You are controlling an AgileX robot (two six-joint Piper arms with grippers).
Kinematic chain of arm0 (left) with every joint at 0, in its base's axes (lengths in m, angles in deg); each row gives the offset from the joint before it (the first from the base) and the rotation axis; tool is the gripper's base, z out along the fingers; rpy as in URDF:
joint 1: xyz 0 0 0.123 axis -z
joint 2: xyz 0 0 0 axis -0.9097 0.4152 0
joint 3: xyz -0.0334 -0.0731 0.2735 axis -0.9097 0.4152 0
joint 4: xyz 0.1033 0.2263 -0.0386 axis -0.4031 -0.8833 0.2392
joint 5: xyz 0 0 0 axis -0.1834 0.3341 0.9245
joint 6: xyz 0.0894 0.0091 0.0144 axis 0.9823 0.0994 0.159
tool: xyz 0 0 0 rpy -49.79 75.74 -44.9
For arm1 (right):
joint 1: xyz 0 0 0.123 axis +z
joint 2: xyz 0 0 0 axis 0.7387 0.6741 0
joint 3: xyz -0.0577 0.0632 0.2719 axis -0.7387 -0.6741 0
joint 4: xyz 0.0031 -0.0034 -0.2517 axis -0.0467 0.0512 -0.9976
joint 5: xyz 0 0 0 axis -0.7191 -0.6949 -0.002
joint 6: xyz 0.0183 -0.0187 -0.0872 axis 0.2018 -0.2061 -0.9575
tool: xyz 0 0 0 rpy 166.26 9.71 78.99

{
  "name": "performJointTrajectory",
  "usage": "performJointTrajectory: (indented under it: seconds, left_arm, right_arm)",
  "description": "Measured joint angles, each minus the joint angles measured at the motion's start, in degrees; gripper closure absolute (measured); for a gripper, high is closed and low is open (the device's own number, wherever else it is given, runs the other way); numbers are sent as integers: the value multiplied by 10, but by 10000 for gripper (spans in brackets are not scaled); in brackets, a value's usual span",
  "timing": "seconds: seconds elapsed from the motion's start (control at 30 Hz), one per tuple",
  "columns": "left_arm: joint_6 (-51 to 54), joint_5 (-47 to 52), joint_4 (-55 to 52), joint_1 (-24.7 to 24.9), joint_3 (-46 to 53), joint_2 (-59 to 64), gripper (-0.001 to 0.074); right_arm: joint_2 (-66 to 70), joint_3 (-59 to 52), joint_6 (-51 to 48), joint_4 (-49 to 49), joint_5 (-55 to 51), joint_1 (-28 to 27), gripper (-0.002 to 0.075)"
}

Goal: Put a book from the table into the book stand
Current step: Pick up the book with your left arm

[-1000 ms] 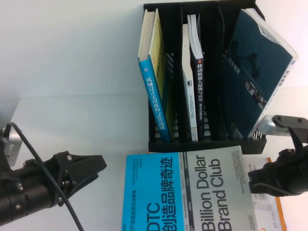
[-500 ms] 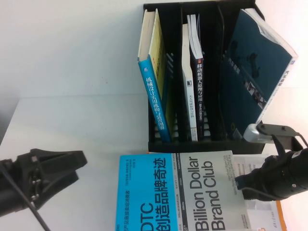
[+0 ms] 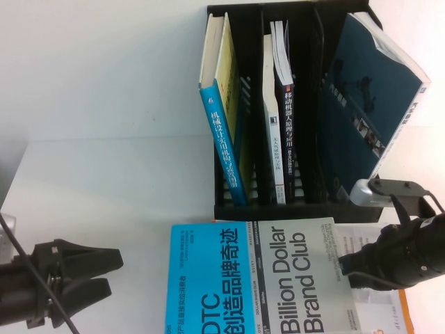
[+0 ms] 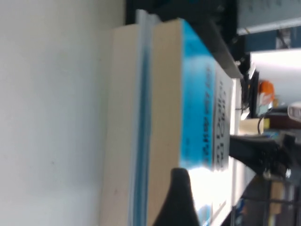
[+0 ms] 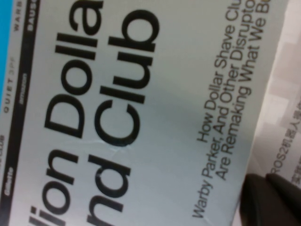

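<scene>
1. Blue and grey, the book (image 3: 261, 278) lies flat on another book on the white table (image 3: 104, 188), just near of the black book stand (image 3: 299, 202), cover up.
2. The left gripper (image 3: 104, 268) sits low at the near left, fingers spread, beside the book's left edge and apart from it.
3. The right gripper (image 3: 348, 268) is at the book's right edge, over a white book (image 3: 389, 306) that lies beneath; its fingers are closed.
4. Several books stand in the stand's slots.
</scene>
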Motion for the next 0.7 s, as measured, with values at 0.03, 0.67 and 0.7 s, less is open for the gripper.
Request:
performJointTrajectory:
  seconds: [0.03,0.67,0.7]
  left_arm:
    - [4,0,6,0,0,20,202]
    - [-45,-5,-36,128,-190,241,218]
    - [-49,-5,-40,130,-197,247,218]
  right_arm:
    - [0,0,-3,4,-2,0,728]
    - [3,1,-134,63,-18,0,728]
    - [3,1,-137,63,-17,0,728]
